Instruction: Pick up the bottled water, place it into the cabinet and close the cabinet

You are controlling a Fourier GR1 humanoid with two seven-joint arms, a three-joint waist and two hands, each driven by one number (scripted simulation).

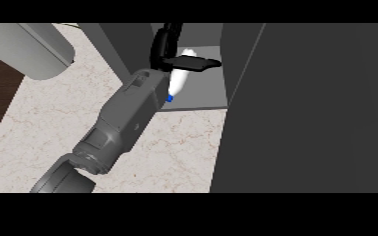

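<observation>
One forearm is stretching up from the lower left across the marbled desk (44, 125), and its black hand (168, 55) is sitting right at the mouth of the cabinet (203, 87). From where it enters the view I am reading it as the left arm, though that is a judgement. The hand is open over the bottled water (179, 76) and has let it go: fingers are running up beside the bottle and the thumb is crossing its front. The bottle is on its side, blue cap pointing down toward the wrist, pale body reaching up into the cabinet's opening, so it is already over the grey shelf floor; I cannot tell whether it is touching. The right hand is not showing anywhere.

The big dark panel filling the right side looks like the cabinet door (295, 110), standing open.

So the step in hand is the end of the placing. To do it well, the bottle should be staying inside the front lip of the shelf, so the door is not catching on it later. Now the hand needs to be backing straight out, clear of the door's edge.
</observation>
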